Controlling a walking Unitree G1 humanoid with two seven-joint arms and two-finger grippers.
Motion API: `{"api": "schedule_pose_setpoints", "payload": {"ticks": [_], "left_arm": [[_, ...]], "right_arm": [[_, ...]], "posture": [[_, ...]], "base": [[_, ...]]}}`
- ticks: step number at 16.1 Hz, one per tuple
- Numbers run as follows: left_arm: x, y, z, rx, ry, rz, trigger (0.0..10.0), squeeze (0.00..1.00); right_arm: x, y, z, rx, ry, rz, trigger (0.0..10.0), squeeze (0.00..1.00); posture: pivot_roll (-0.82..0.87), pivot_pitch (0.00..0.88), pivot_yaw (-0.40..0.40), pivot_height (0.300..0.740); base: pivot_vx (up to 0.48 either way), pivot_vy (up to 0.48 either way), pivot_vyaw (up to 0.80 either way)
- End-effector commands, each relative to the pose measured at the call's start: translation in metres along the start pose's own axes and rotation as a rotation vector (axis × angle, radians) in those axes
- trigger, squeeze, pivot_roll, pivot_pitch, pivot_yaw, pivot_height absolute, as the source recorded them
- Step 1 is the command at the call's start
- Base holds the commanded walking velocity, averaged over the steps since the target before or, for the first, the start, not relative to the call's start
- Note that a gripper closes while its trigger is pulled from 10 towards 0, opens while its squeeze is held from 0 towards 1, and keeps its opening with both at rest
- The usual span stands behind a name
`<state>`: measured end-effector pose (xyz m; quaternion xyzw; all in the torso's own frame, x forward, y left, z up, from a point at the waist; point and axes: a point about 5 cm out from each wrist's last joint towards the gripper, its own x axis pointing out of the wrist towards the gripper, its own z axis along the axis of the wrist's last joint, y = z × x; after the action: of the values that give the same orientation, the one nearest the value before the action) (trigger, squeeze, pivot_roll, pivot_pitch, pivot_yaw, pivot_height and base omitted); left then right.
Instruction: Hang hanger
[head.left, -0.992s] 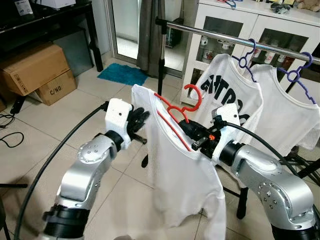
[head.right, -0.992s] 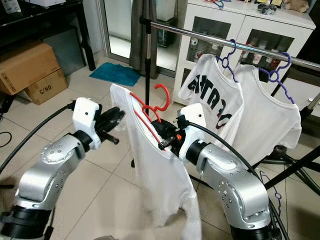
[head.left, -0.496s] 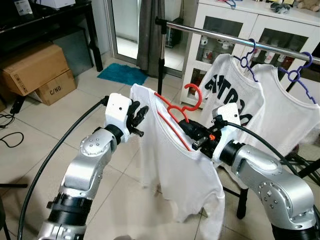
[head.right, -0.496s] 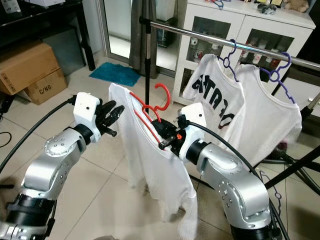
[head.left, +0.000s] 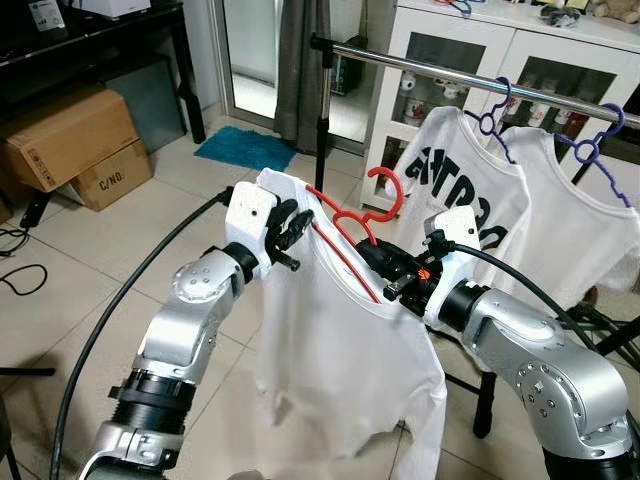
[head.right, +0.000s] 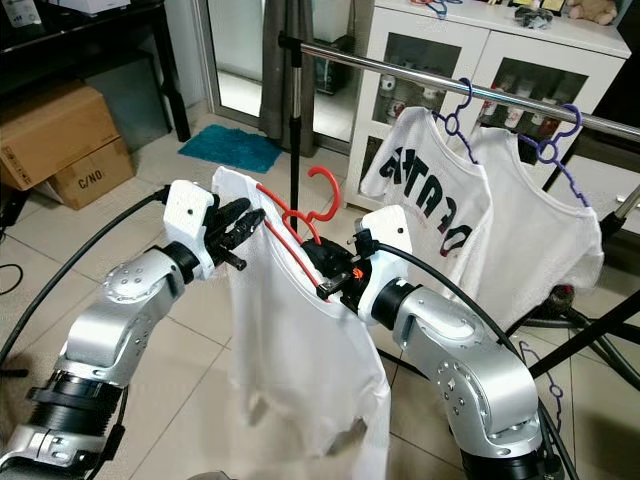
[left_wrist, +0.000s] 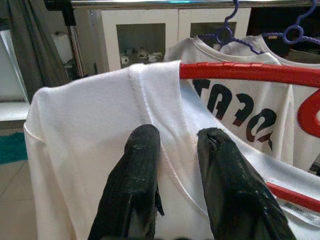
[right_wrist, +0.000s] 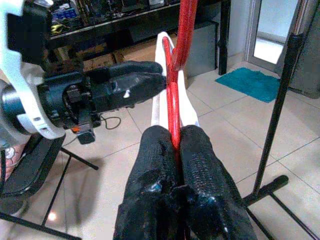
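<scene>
A long metal clothes rail (head.left: 470, 80) runs across the room in front of a white cabinet (head.left: 440, 50) with glass doors. Two white shirts hang on the rail from purple hangers (head.left: 492, 118); the nearer hung shirt (head.left: 470, 195) has black letters on it. On the tiled floor (head.left: 110, 250) at the left there are cardboard boxes (head.left: 75, 140), and a small teal mat (head.left: 245, 148) lies near the doorway.

In the middle, in front of the rail and lower than it, a plain white shirt (head.left: 340, 360) hangs on a red hanger (head.left: 345, 228). The hanger is tilted, and its hook (head.left: 388, 190) points up but is apart from the rail, so it is not hung yet.

The right gripper (right_wrist: 175, 145) holds the lower end of the red hanger: in the right wrist view its two black fingers (right_wrist: 200, 165) are clenched on the red bar, with the bar between them. The shirt collar lies around this place.

The left gripper (left_wrist: 172, 137) is at the upper shoulder of the white shirt, at the other end of the hanger. In the left wrist view its fingers (left_wrist: 140, 160) are parted, and they lie on the white cloth just below the red bar. They do not close on the cloth or on the hanger.
</scene>
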<state>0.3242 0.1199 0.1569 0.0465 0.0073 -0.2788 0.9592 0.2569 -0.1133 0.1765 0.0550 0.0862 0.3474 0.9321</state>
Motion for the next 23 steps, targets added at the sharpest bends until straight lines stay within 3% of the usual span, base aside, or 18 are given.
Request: {"api": "schedule_pose_setpoints", "payload": {"ticks": [1,3,4,5,6,7,8,15,16,17,18,23], "left_arm": [[0.003,0.003,0.005,0.021,-0.013,0.014,10.0,0.0],[0.003,0.008,0.003,0.028,-0.006,0.034,10.0,0.0],[0.003,0.011,0.0,0.026,0.001,0.04,6.9,0.0],[0.003,0.011,0.0,0.024,0.001,0.04,6.9,0.0],[0.003,0.012,-0.001,0.023,0.002,0.039,4.2,0.0],[0.004,0.012,-0.002,0.021,0.002,0.035,0.5,0.0],[0.004,0.012,-0.003,0.02,0.002,0.032,0.0,0.0],[0.012,0.014,-0.001,0.033,-0.002,-0.054,0.0,0.0],[0.013,0.012,0.0,0.039,-0.009,-0.063,10.0,0.0],[0.015,0.009,0.002,0.043,-0.014,-0.08,10.0,0.0],[0.016,0.007,0.003,0.048,-0.02,-0.09,10.0,1.0],[0.019,-0.003,0.003,0.068,-0.025,-0.155,10.0,1.0]], "right_arm": [[0.0,-0.001,0.01,-0.012,-0.034,0.005,0.0,0.0],[0.0,0.0,0.01,-0.011,-0.034,0.007,0.0,0.0],[0.0,0.0,0.01,-0.009,-0.035,0.009,0.0,0.0],[0.0,0.0,0.01,-0.008,-0.036,0.009,0.0,0.0],[0.0,0.0,0.01,-0.008,-0.037,0.009,0.0,0.0],[0.0,0.0,0.01,-0.007,-0.037,0.009,0.0,0.0],[0.0,0.001,0.01,-0.007,-0.038,0.009,0.0,0.0],[0.001,0.0,0.011,-0.006,-0.044,0.009,0.0,0.0],[0.001,0.0,0.011,-0.005,-0.045,0.009,0.0,0.0],[0.001,0.001,0.011,-0.005,-0.047,0.009,0.0,0.0],[0.001,0.001,0.011,-0.005,-0.048,0.01,0.0,0.0],[0.002,0.002,0.01,-0.004,-0.048,0.018,0.0,0.0]], "posture": [[0.04,0.0,-0.031,0.74],[0.04,0.0,-0.031,0.74],[0.04,0.0,-0.031,0.74],[0.04,0.0,-0.031,0.74],[0.04,0.0,-0.031,0.74],[0.04,0.0,-0.032,0.74],[0.04,0.0,-0.032,0.74],[0.04,0.0,-0.029,0.74],[0.04,0.0,-0.029,0.74],[0.04,0.0,-0.025,0.74],[0.04,0.0,-0.022,0.74],[0.04,0.0,-0.024,0.74]], "base": [[0.0,0.0,0.0],[0.0,0.0,0.0],[0.0,0.0,0.0],[0.0,0.0,0.0],[0.0,0.0,0.0],[0.0,0.0,0.0],[0.0,0.0,0.0],[0.0,0.0,0.0],[0.0,0.0,0.0],[0.0,0.0,0.0],[0.0,0.0,0.0],[0.0,0.0,0.0]]}}
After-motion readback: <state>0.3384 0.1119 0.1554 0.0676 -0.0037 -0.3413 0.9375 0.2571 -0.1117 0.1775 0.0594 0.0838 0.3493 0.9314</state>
